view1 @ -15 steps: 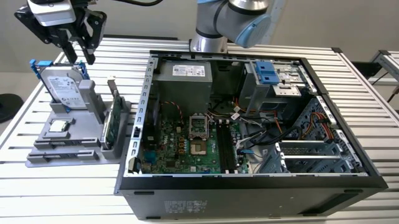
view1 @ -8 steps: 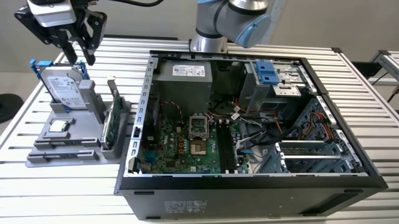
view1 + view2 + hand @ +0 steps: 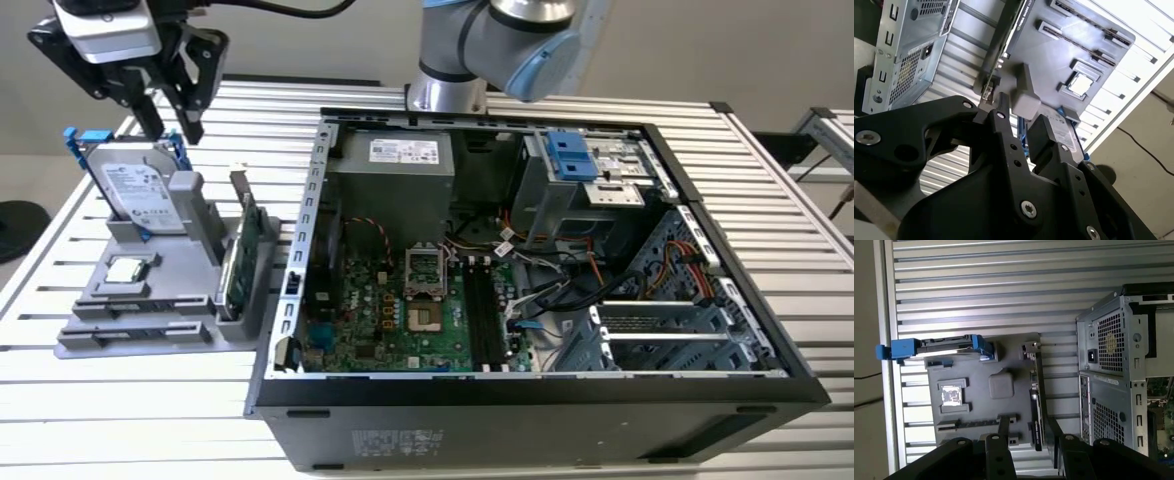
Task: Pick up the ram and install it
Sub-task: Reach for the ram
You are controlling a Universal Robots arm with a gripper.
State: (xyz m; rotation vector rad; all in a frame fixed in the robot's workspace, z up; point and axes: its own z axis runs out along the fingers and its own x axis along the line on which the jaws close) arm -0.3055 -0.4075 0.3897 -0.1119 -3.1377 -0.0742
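Watch out: your end effector (image 3: 174, 125) hangs over the hard drive (image 3: 134, 185), not the ram (image 3: 235, 265). Going straight down could bump the drive. The ram stands on its edge in the gray holder (image 3: 100, 335), beside the computer case (image 3: 534, 420). The fingers are wide apart and hold nothing.

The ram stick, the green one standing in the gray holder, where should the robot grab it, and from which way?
Probably its upper long edge, near the middle, coming straight down. The ram stands on edge in the gray holder, with its lower edge tucked in and its top edge free. Pinch its two flat faces. The open gripper hangs above the holder.
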